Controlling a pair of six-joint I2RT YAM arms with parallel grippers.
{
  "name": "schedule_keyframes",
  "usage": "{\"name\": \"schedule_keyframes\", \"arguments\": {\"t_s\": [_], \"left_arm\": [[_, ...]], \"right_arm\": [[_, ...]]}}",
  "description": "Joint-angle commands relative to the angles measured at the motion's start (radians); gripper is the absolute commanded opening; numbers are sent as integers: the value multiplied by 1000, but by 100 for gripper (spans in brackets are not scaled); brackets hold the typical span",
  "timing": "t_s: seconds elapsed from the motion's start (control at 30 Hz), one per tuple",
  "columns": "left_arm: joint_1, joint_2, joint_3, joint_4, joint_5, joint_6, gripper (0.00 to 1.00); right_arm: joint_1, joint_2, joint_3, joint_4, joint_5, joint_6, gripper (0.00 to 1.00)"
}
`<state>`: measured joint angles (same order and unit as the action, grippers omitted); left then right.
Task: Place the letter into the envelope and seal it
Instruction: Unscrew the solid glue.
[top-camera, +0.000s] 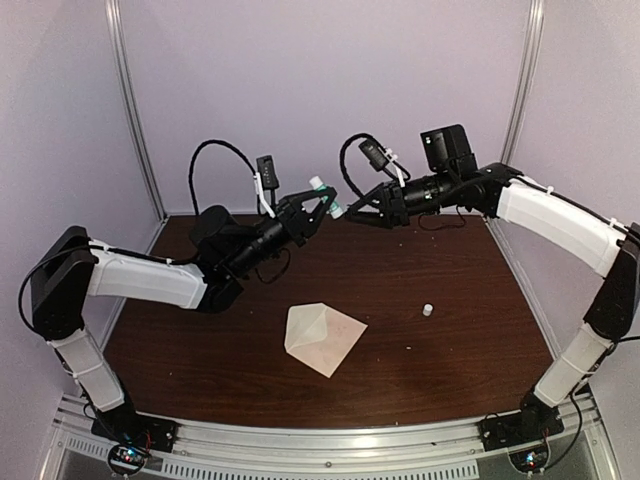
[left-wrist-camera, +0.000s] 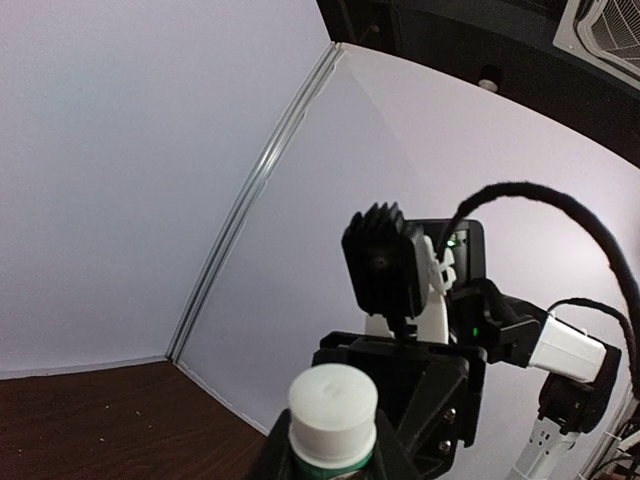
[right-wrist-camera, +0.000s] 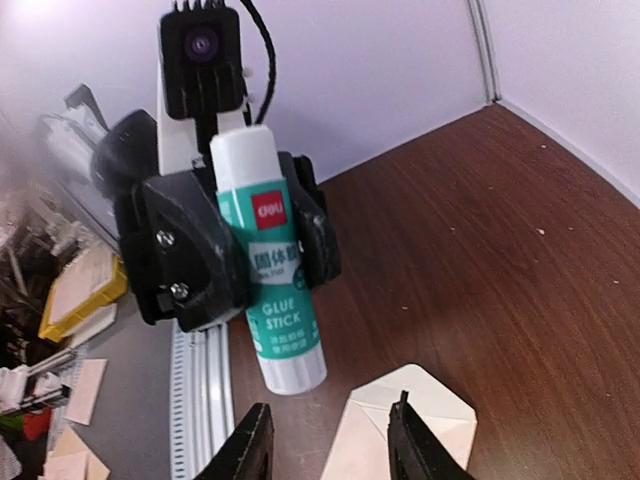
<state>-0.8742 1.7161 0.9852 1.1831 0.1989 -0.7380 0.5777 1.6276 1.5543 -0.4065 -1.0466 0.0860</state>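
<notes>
The envelope (top-camera: 322, 338) was seen lying flat near the middle of the bench (top-camera: 460, 270). No separate letter could be made out, so whether it was already inside could not be told. The paper was judged light, thin and easily creased, best taken by an edge or pressed down along the flap. Well above it, a glue stick (right-wrist-camera: 275, 290) was grasped in the left hand (top-camera: 325, 200), while the right hand (right-wrist-camera: 330, 420) was released, with nothing between its fingers. A small white cap-like object (top-camera: 427, 310) lay to one side. The dark wood-grained bench was enclosed by pale lilac walls (top-camera: 330, 80).
</notes>
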Motion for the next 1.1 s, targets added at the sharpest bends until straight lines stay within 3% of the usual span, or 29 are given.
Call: {"name": "schedule_keyframes", "arguments": {"t_s": [0.0, 0.3, 0.73, 1.07], "left_arm": [[-2, -51, -17, -26, -119, -19, 0], [-12, -42, 10, -126, -184, -114, 0], [-22, -29, 6, -107, -185, -120, 0], [-22, -19, 9, -104, -175, -127, 0]], "right_arm": [[95, -39, 19, -207, 561, -271, 40], [186, 22, 151, -237, 726, -331, 40], [249, 67, 213, -264, 715, -361, 40], [249, 91, 251, -261, 739, -344, 19]]}}
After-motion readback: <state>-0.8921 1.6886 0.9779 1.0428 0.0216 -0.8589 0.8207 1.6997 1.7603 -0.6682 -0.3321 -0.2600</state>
